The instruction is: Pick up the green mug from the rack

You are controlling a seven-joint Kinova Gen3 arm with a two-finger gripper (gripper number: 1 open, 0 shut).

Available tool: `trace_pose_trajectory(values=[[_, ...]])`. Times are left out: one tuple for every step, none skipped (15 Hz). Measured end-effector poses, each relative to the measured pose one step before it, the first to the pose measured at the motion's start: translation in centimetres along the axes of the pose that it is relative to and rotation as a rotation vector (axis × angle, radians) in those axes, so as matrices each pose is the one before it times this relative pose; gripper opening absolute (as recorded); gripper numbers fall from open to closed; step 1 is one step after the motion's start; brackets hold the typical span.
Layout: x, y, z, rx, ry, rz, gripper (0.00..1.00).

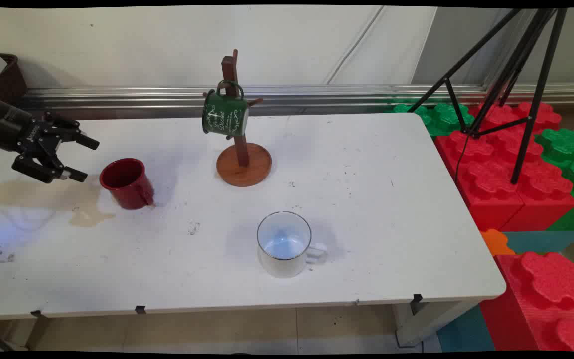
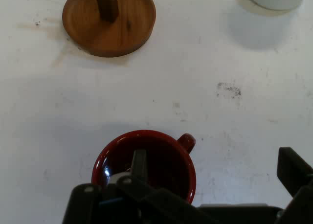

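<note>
Black gripper (image 1: 81, 158) hanging at the table's (image 1: 366, 209) left edge, fingers spread wide, gripping nothing, just beside the red mug (image 1: 127, 183). Glossy dark-red mug, upright, open mouth up, small handle on the side away from the gripper, sitting near the left edge about midway back. Brownish stain (image 1: 85, 217) on the tabletop right by it. Wooden mug tree (image 1: 241, 149) toward the back edge with a green mug (image 1: 225, 114) hung on a peg. White mug (image 1: 285, 243) upright closer to the front edge.
</note>
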Motion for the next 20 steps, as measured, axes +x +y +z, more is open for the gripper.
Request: trace_pose_trajectory(values=[[0.022,0.002,-0.015,-0.00051,0.00116,-0.00100,1.00],[0.028,0.009,-0.029,-0.00081,0.00205,-0.00201,1.00],[0.045,0.007,-0.030,-0.00113,0.00241,-0.00166,1.00],[0.050,0.002,-0.029,-0.00121,0.00259,-0.00207,1.00],[0.044,0.013,-0.029,-0.00143,0.00275,-0.00131,1.00],[0.066,0.030,-0.044,-0.00194,0.00438,-0.00205,1.00],[0.068,0.036,-0.052,-0.00233,0.00559,-0.00348,1.00],[0.066,0.043,-0.055,-0.00193,0.00589,-0.00405,1.00],[0.132,0.048,-0.074,-0.00242,0.00957,-0.00609,1.00],[0.162,0.046,-0.085,-0.00281,0.01173,-0.00673,1.00],[0.157,0.034,-0.073,-0.00269,0.01100,-0.00603,1.00],[0.239,0.067,-0.109,-0.00451,0.01702,-0.00799,1.00],[0.199,0.064,-0.087,-0.00400,0.01391,-0.00591,1.00],[0.207,0.058,-0.076,-0.00404,0.01413,-0.00566,1.00],[0.260,0.068,-0.090,-0.00490,0.01772,-0.00626,1.00],[0.262,0.052,-0.062,-0.00456,0.01719,-0.00571,1.00],[0.217,0.039,-0.040,-0.00366,0.01421,-0.00426,1.00],[0.148,0.007,-0.003,-0.00192,0.00939,-0.00300,1.00],[0.210,0.006,0.002,-0.00257,0.01357,-0.00440,1.00],[0.162,-0.015,0.024,-0.00131,0.00941,-0.00284,1.00]])
